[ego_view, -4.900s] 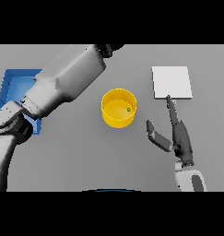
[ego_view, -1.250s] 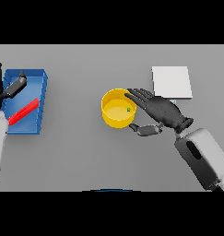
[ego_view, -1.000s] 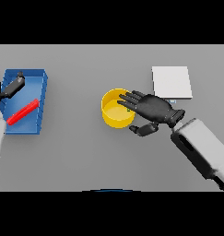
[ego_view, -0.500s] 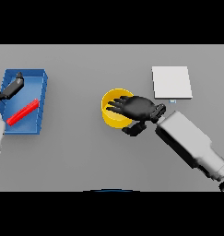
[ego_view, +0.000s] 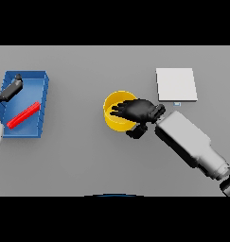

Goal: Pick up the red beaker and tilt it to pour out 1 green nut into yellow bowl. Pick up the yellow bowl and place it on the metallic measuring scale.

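The yellow bowl (ego_view: 114, 115) stands mid-table. My right hand (ego_view: 141, 110) lies across its right rim, fingers stretched out over the bowl and the thumb (ego_view: 136, 133) against the outer wall. The hand hides the bowl's inside, so no green nut shows. The red beaker (ego_view: 23, 115) lies on its side in the blue tray (ego_view: 42, 99) at the far left. My left hand (ego_view: 7, 91) hovers open over the tray's back left corner, apart from the beaker. The pale square measuring scale (ego_view: 176, 84) sits at the back right, behind my right forearm.
My right forearm (ego_view: 190, 144) slants from the lower right corner up to the bowl. The blue tray's walls enclose the beaker at the table's left edge.
My right hand has slid left over the bowl and its fingers have stayed stretched out. The forearm has swung further in. The left hand and the beaker have stayed put.
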Robot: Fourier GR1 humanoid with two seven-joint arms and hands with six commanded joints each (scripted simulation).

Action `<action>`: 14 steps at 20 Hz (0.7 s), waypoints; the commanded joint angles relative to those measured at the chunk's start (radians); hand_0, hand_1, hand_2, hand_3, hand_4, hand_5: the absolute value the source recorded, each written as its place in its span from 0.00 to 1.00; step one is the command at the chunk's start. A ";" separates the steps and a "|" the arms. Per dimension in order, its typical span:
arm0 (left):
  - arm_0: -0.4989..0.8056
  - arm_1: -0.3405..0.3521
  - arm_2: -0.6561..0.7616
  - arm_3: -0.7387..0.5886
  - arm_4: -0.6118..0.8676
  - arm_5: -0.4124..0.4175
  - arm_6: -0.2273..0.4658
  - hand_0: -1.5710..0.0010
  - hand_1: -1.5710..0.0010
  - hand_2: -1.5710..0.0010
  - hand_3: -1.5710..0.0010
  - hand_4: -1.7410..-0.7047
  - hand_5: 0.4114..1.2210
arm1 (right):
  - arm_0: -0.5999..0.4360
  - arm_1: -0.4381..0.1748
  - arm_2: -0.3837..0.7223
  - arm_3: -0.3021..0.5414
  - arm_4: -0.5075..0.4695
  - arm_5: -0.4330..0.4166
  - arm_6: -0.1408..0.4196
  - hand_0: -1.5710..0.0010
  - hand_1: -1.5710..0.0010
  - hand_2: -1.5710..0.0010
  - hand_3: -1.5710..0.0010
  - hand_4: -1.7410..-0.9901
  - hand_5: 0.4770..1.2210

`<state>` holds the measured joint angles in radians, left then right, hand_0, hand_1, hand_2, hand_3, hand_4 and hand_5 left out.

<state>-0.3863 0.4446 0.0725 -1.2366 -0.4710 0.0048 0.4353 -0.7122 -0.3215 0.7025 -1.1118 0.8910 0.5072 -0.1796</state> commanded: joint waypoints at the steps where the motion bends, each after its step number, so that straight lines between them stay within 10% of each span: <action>1: 0.002 0.004 0.000 0.009 -0.005 0.002 -0.003 1.00 1.00 1.00 1.00 0.96 0.35 | 0.004 0.006 0.001 -0.002 -0.005 0.006 -0.001 1.00 1.00 0.99 0.97 0.61 0.37; 4: 0.004 0.007 0.005 0.005 -0.002 0.006 -0.006 1.00 1.00 1.00 1.00 0.96 0.36 | -0.003 0.021 -0.013 0.020 -0.012 0.037 0.054 0.98 0.98 0.95 0.91 0.58 0.44; 10: -0.001 0.009 0.002 0.004 -0.009 0.008 -0.003 1.00 1.00 1.00 1.00 0.95 0.36 | 0.001 0.009 -0.008 0.014 -0.031 0.060 0.012 0.29 0.30 0.31 0.55 0.24 0.83; 14: -0.007 0.013 0.000 0.015 -0.012 0.006 -0.013 1.00 1.00 1.00 1.00 0.96 0.35 | -0.003 0.007 0.002 0.009 -0.043 0.068 0.027 0.12 0.12 0.21 0.23 0.10 0.93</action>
<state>-0.3935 0.4583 0.0728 -1.2215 -0.4837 0.0116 0.4227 -0.7168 -0.3145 0.7037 -1.1039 0.8466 0.5717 -0.1539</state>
